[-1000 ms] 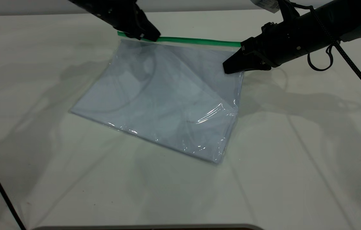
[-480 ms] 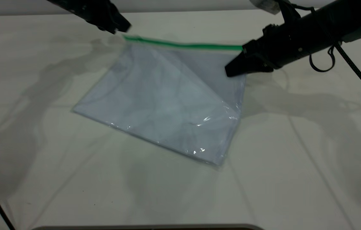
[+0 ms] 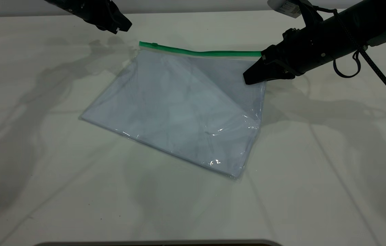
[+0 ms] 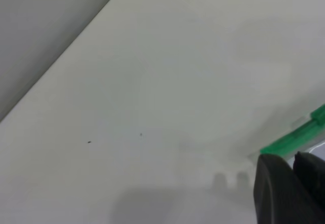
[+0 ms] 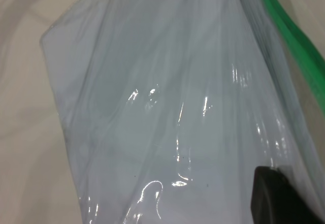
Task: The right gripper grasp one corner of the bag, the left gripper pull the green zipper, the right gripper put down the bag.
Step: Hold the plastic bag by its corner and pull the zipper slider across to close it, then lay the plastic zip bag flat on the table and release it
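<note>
- Bag: a large clear pouch with white sheets inside, lying across the middle of the frame on the white surface. Its near edge rests down, while the upper right corner is raised off the surface.
- Right gripper: it reaches in from the upper right of the frame, with its fingers clamped together on that raised upper right corner of the bag, just below the end of the green strip.
- Left gripper: it sits in the upper left of the frame, apart from the bag and holding nothing. Its fingers look close together in its wrist view, but I cannot tell for sure whether they are fully shut.
- Green zipper: the strip runs along the bag's far edge, from upper centre to the right gripper. The small slider tab sits at the strip's left end, away from the held corner.
- Step in hand, as I judge it: with the slider at the far end and the left gripper off it, the zipper pull looks finished, so putting the bag down is what remains.
- Next move: the right gripper should lower the corner to the surface, then spread its fingers so the plastic drops free without dragging.
</note>
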Robot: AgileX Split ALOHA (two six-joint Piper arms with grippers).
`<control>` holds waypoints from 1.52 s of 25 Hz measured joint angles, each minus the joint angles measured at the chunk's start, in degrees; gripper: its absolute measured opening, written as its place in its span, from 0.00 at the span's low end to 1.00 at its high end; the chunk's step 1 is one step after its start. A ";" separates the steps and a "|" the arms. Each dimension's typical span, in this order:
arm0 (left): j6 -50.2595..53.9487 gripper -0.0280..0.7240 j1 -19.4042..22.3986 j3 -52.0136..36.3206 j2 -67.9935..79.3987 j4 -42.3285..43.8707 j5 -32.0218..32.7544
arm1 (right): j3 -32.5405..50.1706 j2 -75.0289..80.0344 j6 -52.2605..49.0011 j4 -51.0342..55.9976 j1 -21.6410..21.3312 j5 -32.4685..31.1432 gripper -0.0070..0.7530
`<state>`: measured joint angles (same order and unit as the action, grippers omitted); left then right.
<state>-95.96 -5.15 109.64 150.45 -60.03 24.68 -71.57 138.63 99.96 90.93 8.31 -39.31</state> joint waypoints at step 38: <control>62.34 0.36 0.00 0.00 -61.05 39.02 42.23 | 1.63 -63.20 -90.82 -82.73 -0.26 -24.49 0.67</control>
<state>-33.62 -5.15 109.64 89.40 -21.02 66.91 -69.93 75.43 9.14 8.20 8.05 -63.80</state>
